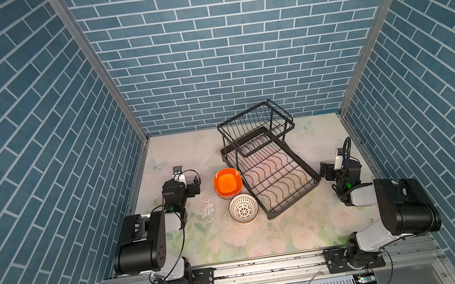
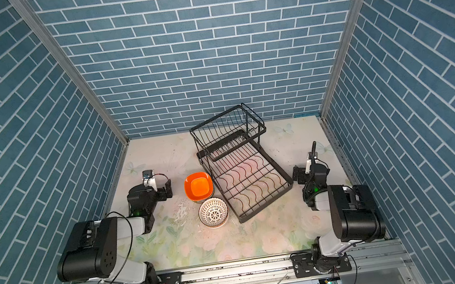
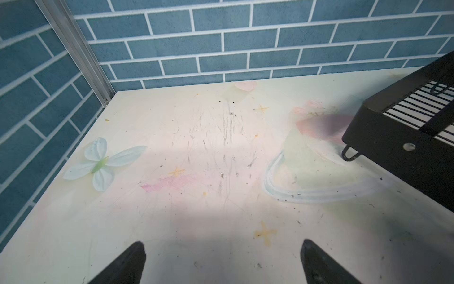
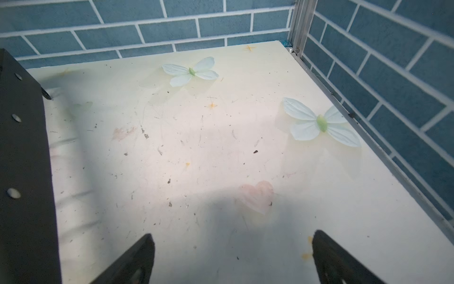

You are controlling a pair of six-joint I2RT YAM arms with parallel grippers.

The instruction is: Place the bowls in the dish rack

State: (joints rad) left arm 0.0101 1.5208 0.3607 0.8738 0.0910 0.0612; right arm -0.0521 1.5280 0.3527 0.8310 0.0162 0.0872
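Note:
Both top views show two stacks of bowls just left of the dish rack. A plain orange rounded-square bowl [image 1: 227,182] [image 2: 198,188] tops the far stack. On the near stack lies a white bowl with a dark lattice pattern [image 1: 243,207] [image 2: 213,211]. The black wire dish rack [image 1: 296,198] [image 2: 267,202] lies at an angle, empty, its raised basket at the far end. My left gripper [image 1: 193,186] [image 2: 167,191] [image 3: 223,243] hangs open and empty left of the orange bowl. My right gripper [image 1: 327,170] [image 2: 299,173] [image 4: 233,234] is open and empty beside the rack's right side.
Pale flowers are printed on the table [image 1: 263,239]. Blue brick-pattern walls close it in at the back and both sides. The rack's dark corner [image 3: 405,137] shows in the left wrist view and its side wall [image 4: 22,147] in the right wrist view.

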